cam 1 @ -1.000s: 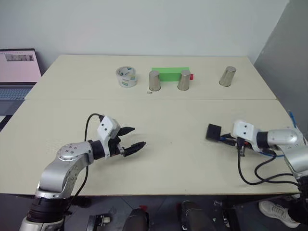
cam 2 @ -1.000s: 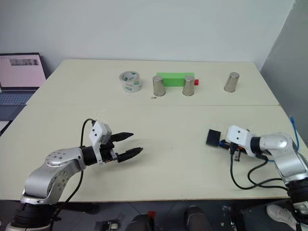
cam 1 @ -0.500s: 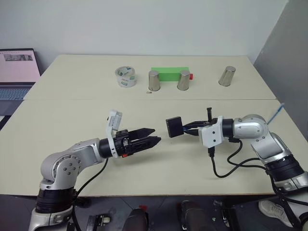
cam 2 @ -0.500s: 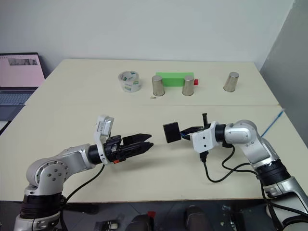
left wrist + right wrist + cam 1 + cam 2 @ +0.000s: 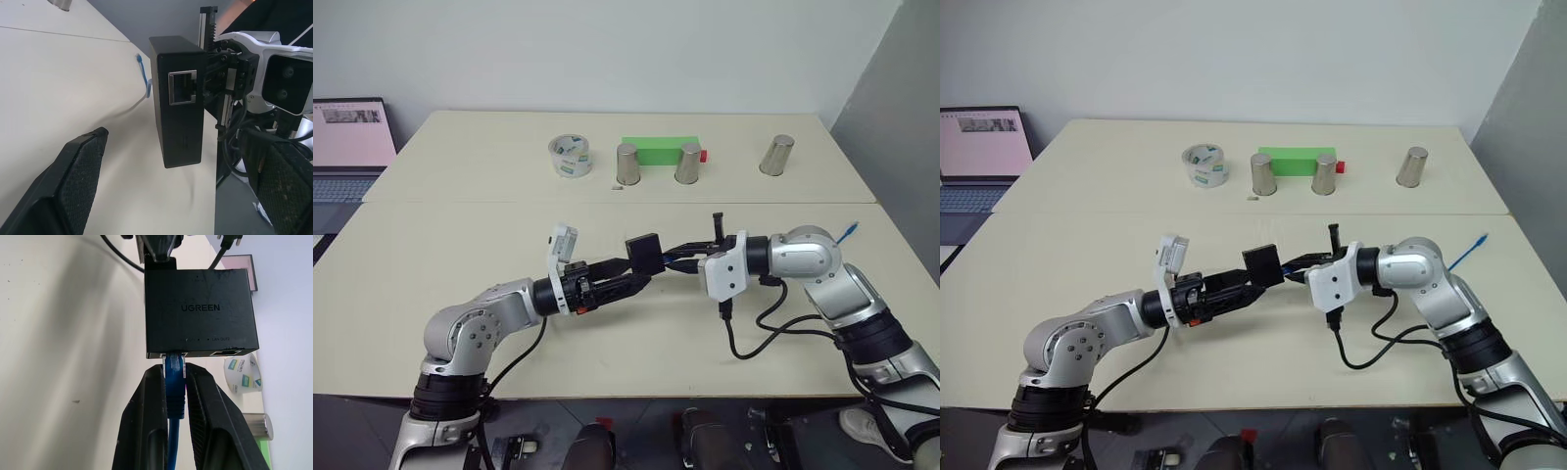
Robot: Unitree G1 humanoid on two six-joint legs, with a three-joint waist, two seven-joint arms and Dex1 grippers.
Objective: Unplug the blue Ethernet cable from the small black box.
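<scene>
Blue Ethernet cable (image 5: 174, 382), pinched in the right gripper (image 5: 174, 396), runs level into the small black box (image 5: 644, 252); left gripper (image 5: 628, 277) gapes wide beside it, above the beige counter (image 5: 607, 333).

Looking along two black textured fingers (image 5: 73, 186) standing wide apart at either side, left gripper (image 5: 176, 196) gaping open. Seeing the small black box (image 5: 178, 103) hanging upright in the gap ahead, above the pale tabletop (image 5: 54, 83), touching neither finger. Showing an open metal-rimmed port (image 5: 182, 88) on the facing side. Gripping the cable's plug at the box's far side: the right gripper (image 5: 220, 73), with its white and silver wrist housing (image 5: 274, 68) and a two-lens camera block beside it. Trailing behind the box across the table toward the far edge: a thin stretch of the blue Ethernet cable (image 5: 143, 78). Dangling under the other wrist: dark cables (image 5: 232, 142).
</scene>
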